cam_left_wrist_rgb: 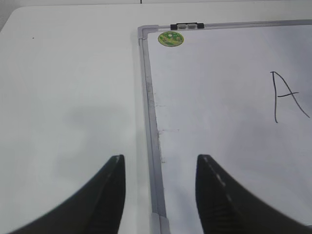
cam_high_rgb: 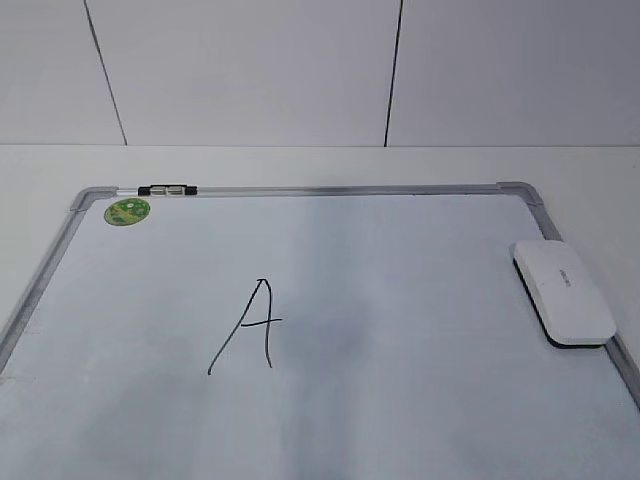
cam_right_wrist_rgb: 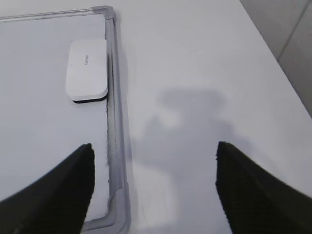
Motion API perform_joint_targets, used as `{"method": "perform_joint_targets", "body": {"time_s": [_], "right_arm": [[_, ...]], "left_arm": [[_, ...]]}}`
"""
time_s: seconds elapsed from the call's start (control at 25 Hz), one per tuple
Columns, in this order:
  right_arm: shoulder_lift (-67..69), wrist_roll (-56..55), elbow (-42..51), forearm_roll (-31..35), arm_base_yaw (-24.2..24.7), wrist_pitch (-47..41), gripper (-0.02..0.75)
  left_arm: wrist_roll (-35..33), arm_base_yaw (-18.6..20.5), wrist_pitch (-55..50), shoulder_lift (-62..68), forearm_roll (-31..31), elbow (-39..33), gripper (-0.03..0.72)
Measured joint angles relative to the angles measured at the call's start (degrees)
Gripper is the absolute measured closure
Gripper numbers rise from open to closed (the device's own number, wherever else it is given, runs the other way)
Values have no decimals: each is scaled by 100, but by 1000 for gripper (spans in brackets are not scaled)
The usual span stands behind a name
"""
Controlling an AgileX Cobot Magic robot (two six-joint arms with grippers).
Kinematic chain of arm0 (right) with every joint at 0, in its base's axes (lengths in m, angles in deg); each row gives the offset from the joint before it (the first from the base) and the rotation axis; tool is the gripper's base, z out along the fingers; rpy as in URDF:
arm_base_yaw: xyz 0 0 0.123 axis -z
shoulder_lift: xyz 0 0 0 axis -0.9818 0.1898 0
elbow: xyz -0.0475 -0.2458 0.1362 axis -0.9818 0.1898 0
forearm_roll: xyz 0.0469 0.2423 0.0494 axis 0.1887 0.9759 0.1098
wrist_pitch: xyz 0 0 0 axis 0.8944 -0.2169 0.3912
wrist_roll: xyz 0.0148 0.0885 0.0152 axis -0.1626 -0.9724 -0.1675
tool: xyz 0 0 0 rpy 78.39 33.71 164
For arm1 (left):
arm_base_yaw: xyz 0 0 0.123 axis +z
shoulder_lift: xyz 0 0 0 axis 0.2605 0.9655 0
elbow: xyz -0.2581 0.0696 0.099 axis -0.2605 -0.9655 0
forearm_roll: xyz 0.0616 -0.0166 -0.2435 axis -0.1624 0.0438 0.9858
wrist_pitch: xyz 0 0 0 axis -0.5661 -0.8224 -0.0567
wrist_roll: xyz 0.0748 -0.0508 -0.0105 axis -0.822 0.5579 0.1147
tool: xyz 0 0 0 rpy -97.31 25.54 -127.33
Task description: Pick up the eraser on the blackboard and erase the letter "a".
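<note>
Both of my grippers stand open and empty: left gripper straddles the whiteboard frame, with the letter ahead to its right; right gripper has the eraser ahead-left, beside the frame.

We see only our fingers. The left gripper shows two smooth, glossy black fingers tapering to rounded tips. The right gripper shows two broader matte black fingers with finely textured surfaces.
</note>
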State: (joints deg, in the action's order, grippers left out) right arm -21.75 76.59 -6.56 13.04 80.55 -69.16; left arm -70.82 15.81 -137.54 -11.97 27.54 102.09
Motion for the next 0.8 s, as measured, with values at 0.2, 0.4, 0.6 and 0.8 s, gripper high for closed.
{"method": "perform_joint_targets", "body": {"time_s": [0.2,0.4,0.6,0.8], "right_arm": [[0,0,0,-120,0,0,146],[0,0,0,14,0,10,146],[0,71,0,182,0,10,146],[0,118,0,207,0,10,146]], "left_arm": [[0,0,0,0,0,0,361],[0,0,0,0,0,0,371],[0,0,0,0,0,0,402],[0,0,0,0,0,0,417]]}}
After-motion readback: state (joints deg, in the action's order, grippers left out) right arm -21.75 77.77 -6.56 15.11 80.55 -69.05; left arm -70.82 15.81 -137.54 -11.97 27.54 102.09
